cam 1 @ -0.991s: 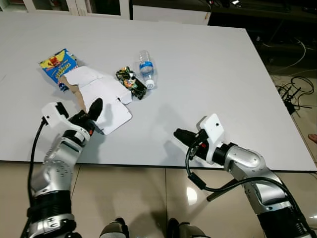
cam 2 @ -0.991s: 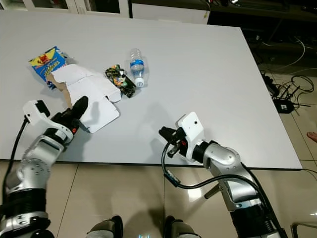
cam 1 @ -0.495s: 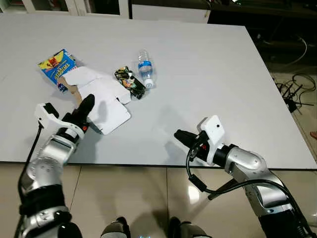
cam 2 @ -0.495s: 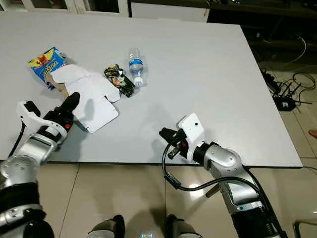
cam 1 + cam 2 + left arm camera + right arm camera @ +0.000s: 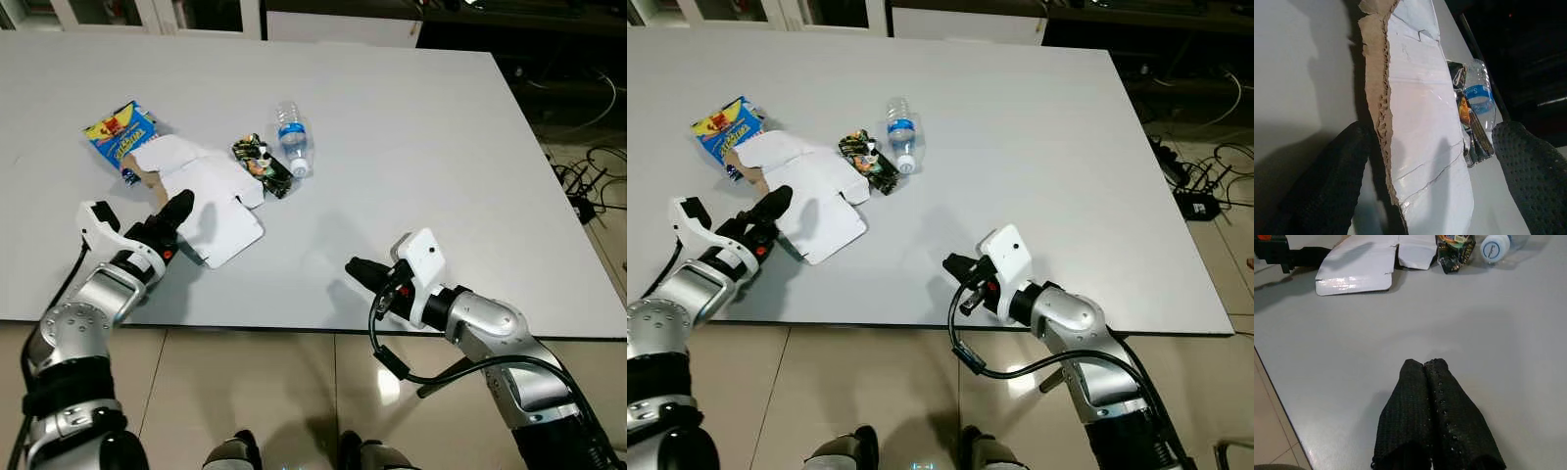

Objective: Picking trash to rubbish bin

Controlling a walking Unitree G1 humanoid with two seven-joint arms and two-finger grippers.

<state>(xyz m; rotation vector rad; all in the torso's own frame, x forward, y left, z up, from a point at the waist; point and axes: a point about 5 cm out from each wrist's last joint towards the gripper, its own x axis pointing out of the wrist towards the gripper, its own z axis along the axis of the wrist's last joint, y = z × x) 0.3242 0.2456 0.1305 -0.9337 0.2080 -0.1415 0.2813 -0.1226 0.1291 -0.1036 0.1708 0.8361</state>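
My left pincer (image 5: 179, 208) is spread wide around the torn edge of the flattened cardboard (image 5: 206, 191); my right pincer (image 5: 355, 267) is held closed just above the surface (image 5: 411, 127).

Blue snack packet (image 5: 117, 132) (near corner) under white cardboard (image 5: 201, 191)

I see a broad white tabletop (image 5: 411, 127) over glossy beige floor tiles (image 5: 265, 392) — a lamp glare on one — and black cables (image 5: 583, 181) lie tangled at my right, dark beyond.
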